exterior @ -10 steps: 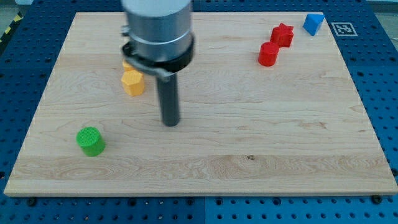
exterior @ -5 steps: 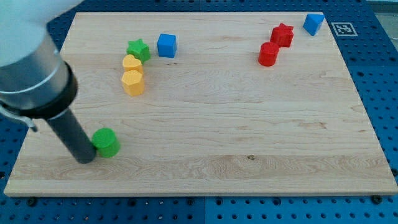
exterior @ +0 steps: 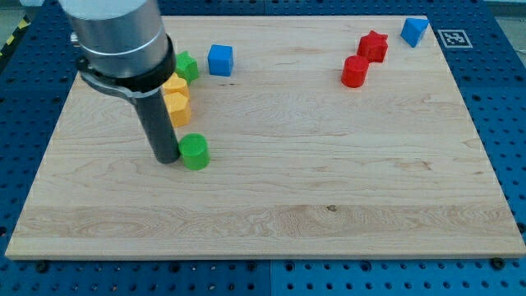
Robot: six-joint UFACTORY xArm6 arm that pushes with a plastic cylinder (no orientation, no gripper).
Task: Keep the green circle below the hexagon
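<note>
Tip is pressed against green circle, just below yellow hexagon; no claw is fitted; small corrective nudges needed.

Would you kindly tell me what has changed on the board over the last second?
My tip swung to the green circle's left and pushed it rightward and up, to just below the yellow hexagon. The yellow, red and blue blocks and the green star stayed put.

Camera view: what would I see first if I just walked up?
The big grey robot arm with its dark rod; my tip touches the green circle block from the view's left. Just above sits the yellow hexagon block, and two red blocks lie at the top right.
</note>
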